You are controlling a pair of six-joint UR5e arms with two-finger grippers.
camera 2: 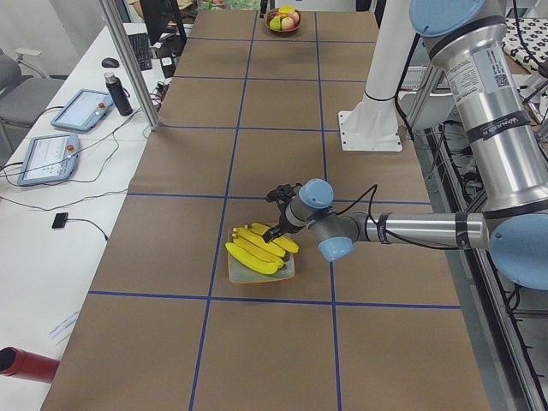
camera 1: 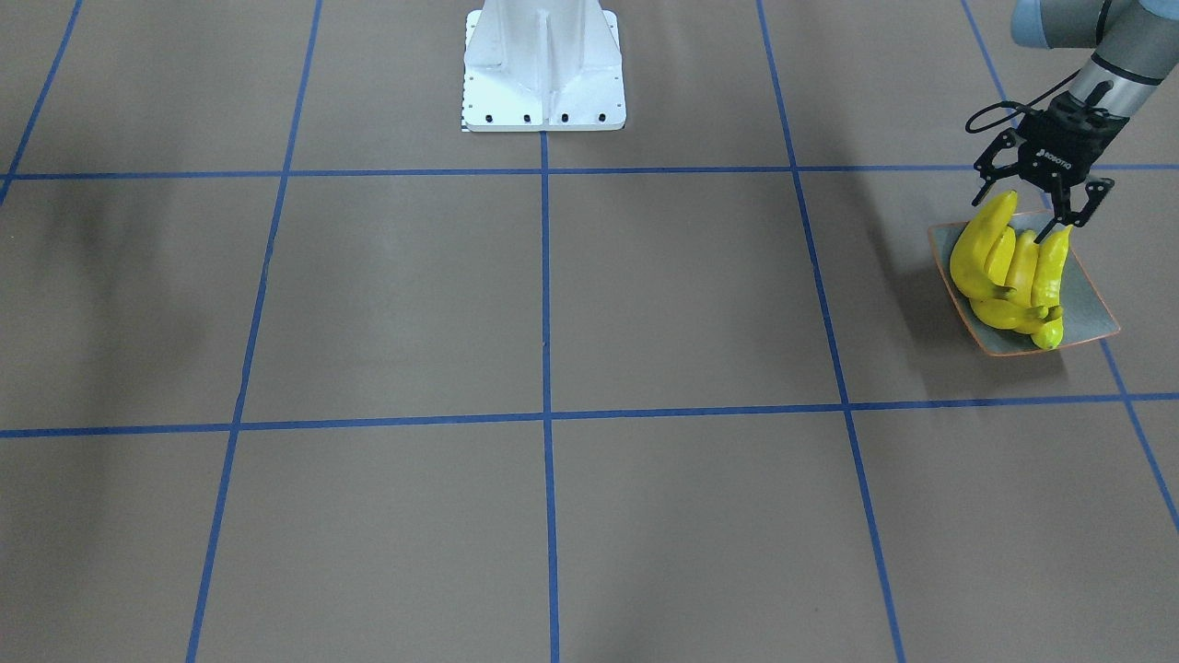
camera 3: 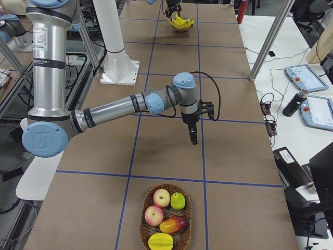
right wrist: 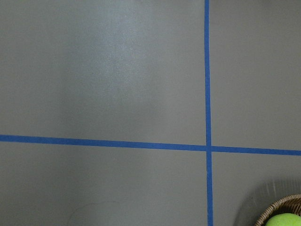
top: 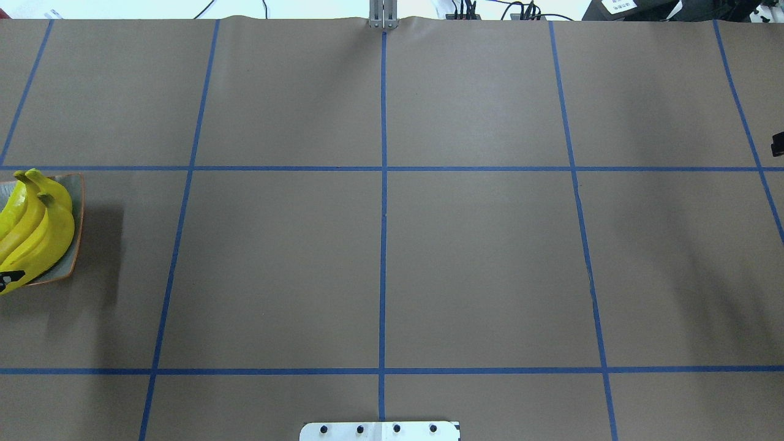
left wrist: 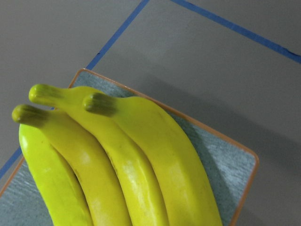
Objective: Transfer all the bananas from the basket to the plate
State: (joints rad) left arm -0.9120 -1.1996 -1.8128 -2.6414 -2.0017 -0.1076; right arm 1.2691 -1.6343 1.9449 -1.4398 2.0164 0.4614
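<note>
Several yellow bananas [camera 1: 1009, 272] lie side by side on the grey-green plate [camera 1: 1096, 313] at the table's left end. They also show in the overhead view [top: 37, 229], the left wrist view [left wrist: 131, 160] and the exterior left view [camera 2: 257, 248]. My left gripper [camera 1: 1032, 214] is open just above the bananas' near ends, one finger on either side of them, holding nothing. My right gripper [camera 3: 193, 136] hangs above bare table near the wicker basket [camera 3: 165, 216]. It is open.
The basket holds two apples, a green fruit, a mango and a yellow fruit; no banana shows in it. Its rim shows in the right wrist view [right wrist: 282, 212]. The white robot base [camera 1: 543, 69] stands at the table's middle edge. Brown paper with blue tape lines covers the table.
</note>
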